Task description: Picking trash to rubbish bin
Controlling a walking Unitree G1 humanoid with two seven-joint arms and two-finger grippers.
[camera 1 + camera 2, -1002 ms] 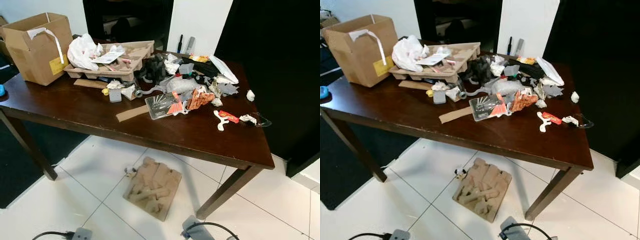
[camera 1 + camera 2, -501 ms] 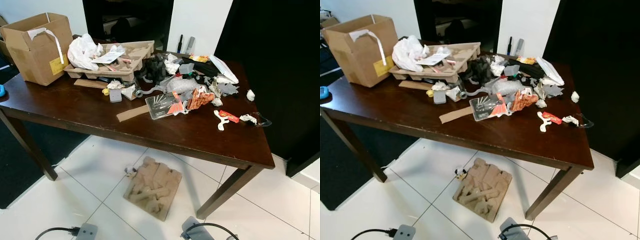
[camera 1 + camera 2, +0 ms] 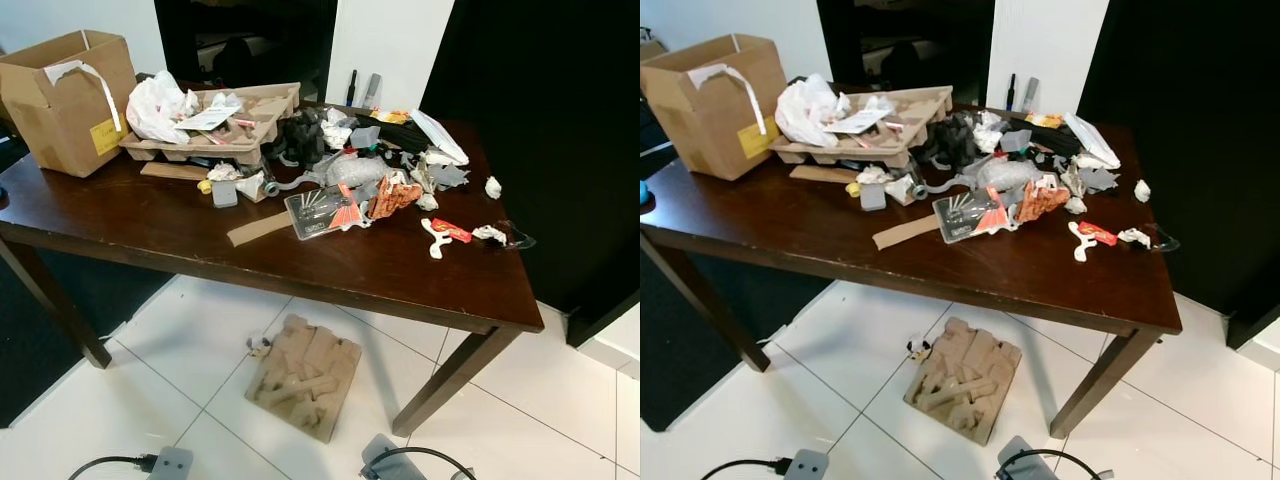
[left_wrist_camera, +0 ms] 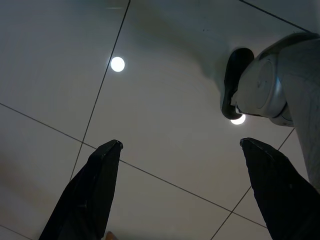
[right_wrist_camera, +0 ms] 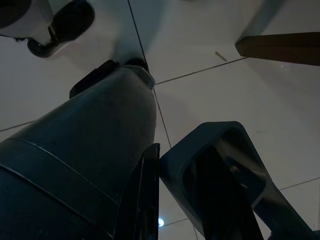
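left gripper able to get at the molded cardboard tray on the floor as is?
Probably not yet. The left gripper hangs open over bare tile, while the cardboard tray lies ahead, partly under the table edge; nothing blocks it, but the robot likely must approach and bend.

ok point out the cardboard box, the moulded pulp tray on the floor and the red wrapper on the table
cardboard box (image 3: 62, 105), left eye view, on its front wall
moulded pulp tray on the floor (image 3: 304, 376), left eye view, on its ridged middle
red wrapper (image 3: 453, 232), left eye view, on its red middle
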